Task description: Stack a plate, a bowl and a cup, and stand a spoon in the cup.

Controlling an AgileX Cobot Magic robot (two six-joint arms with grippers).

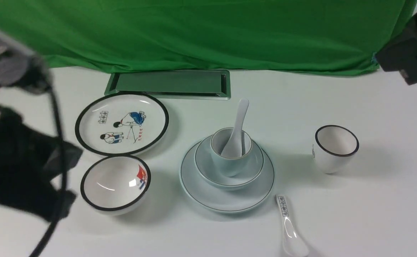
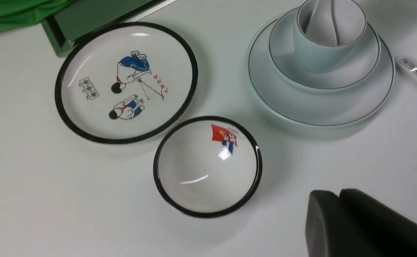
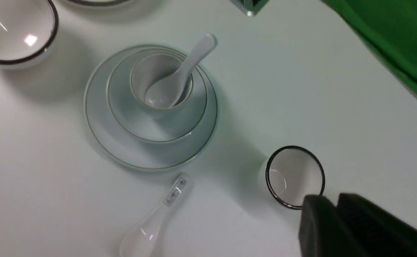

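Widest lowest for steadiness, the plate (image 1: 226, 201) sits on the desk (image 1: 372, 214) carrying the bowl (image 1: 229, 181), with the cup (image 1: 229, 166) inside it and the spoon (image 1: 239, 114) leaning in the cup. The left end effector (image 2: 338, 194) and right end effector (image 3: 336, 198) hang clear, the left with fingers together and empty, the right not quite shut. There are two of every dish: one set stacked, and the black-rimmed plate (image 1: 151, 121), black-rimmed bowl (image 1: 115, 184), black-rimmed cup (image 1: 336, 150) and lettered spoon (image 1: 288, 228) lying loose.

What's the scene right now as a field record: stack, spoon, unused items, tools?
stack: cup in bowl on plate
spoon: standing in the cup, handle leaning over the rim
unused: cartoon plate, black-rimmed bowl, black-rimmed cup, lettered spoon
left tool: shut, empty
right tool: not quite shut
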